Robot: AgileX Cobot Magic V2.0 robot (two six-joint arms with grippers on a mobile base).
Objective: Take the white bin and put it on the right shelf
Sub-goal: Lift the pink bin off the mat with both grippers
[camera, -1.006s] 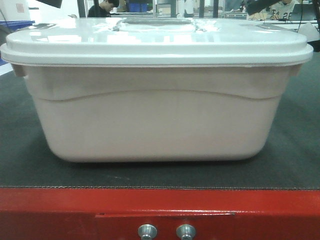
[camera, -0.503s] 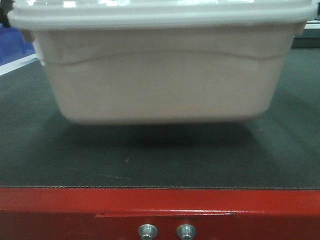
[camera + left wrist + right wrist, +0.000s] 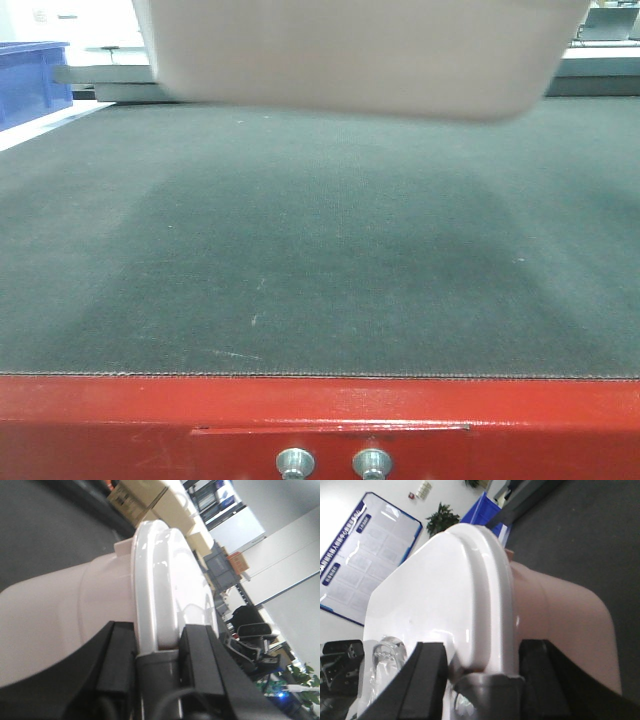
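Transport step: left hand (image 3: pixel 157 632) and right hand (image 3: pixel 482 657) clamped on off-white plastic bin (image 3: pixel 350 55) lid rim, clear of grey-topped worktop (image 3: pixel 320 270); next, swing level to right shelf.

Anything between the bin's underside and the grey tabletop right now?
Nothing. In the front-facing view the white bin hangs clear above the grey tabletop, and the stretch beneath it is bare mat.

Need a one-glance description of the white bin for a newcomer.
Find the red-edged table with its dark grey mat. Hanging above it is the white bin: a large pinkish off-white tub, rounded corners, glossy white lid pinched by the left gripper and right gripper. The nearby crate is blue.
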